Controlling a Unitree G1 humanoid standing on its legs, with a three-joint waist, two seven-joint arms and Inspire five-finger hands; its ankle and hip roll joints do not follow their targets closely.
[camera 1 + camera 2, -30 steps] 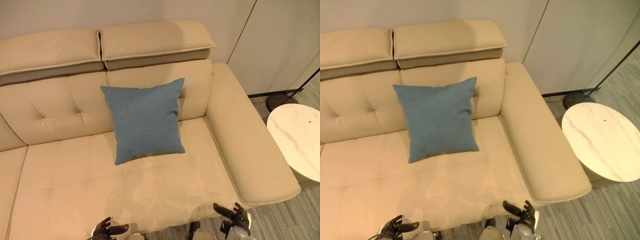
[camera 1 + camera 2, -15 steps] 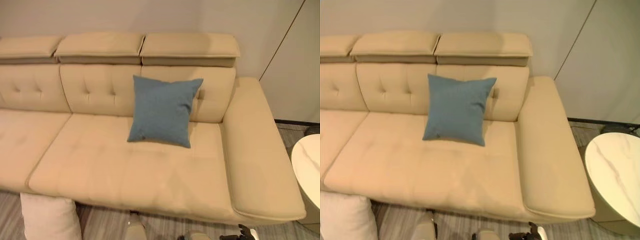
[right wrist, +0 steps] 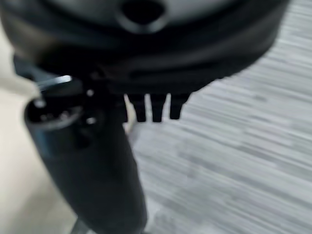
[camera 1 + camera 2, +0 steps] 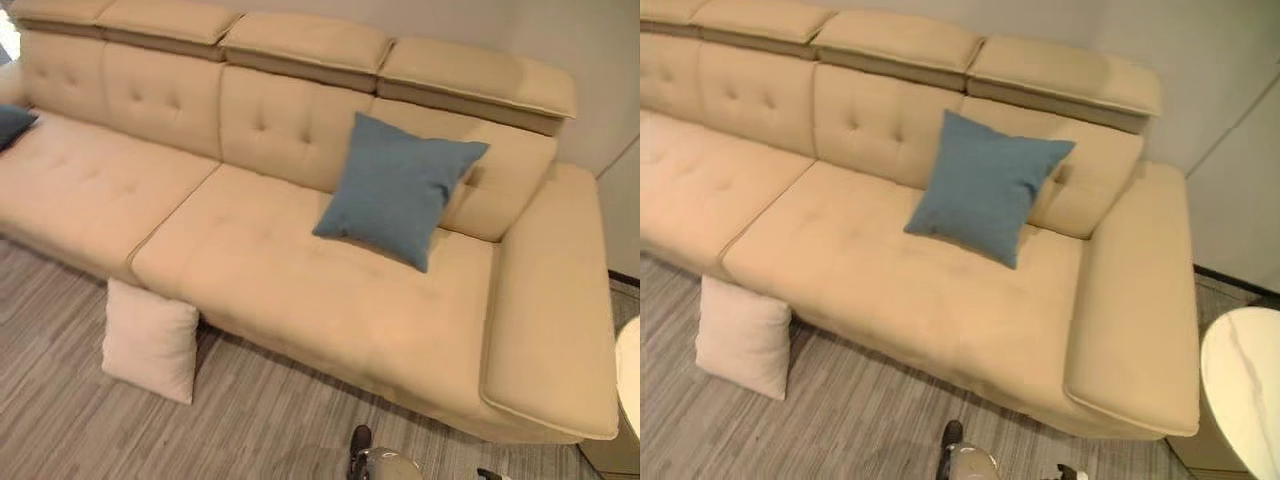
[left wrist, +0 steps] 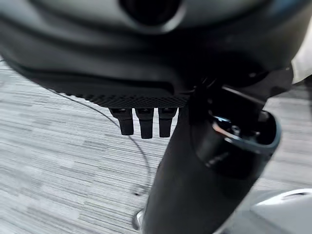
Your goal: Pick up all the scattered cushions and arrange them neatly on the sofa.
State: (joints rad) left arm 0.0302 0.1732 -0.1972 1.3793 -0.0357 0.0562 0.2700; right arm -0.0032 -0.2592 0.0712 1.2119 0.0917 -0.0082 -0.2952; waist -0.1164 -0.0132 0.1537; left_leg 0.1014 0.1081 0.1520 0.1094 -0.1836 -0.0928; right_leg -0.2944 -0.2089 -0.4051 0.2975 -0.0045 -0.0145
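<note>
A: Starting from the far left end of the beige sofa (image 4: 300,260), what is hard to make out?

B: A dark blue cushion (image 4: 14,124) lies on the seat there, cut off by the picture's edge, so just one corner of it can be seen. Its full shape cannot be told.

A: And next along?

B: A pale pink cushion (image 4: 150,340) stands upright on the striped grey floor (image 4: 120,430), leaning against the sofa's front edge below the seam between two seat sections. It is square, plump and plain, and its upper part touches the sofa base.

A: Then on the sofa itself?

B: A blue square cushion (image 4: 397,187) is propped against the tufted backrest, near the sofa's right armrest (image 4: 555,310). It sits tilted, one corner pointing up toward the headrest, its lower edge resting on the seat. The fabric looks woven and matte.

A: Anything past the armrest?

B: A round white marble side table (image 4: 1245,385) stands just beside the armrest, cut off at the picture's edge.

A: What of the hands?

B: In its own wrist view the left hand (image 5: 146,122) hangs over the floor, fingers straight and side by side, holding nothing. The right hand (image 3: 156,109) looks the same in its wrist view: fingers straight, close together, empty, with the sofa's beige edge beside it.
</note>
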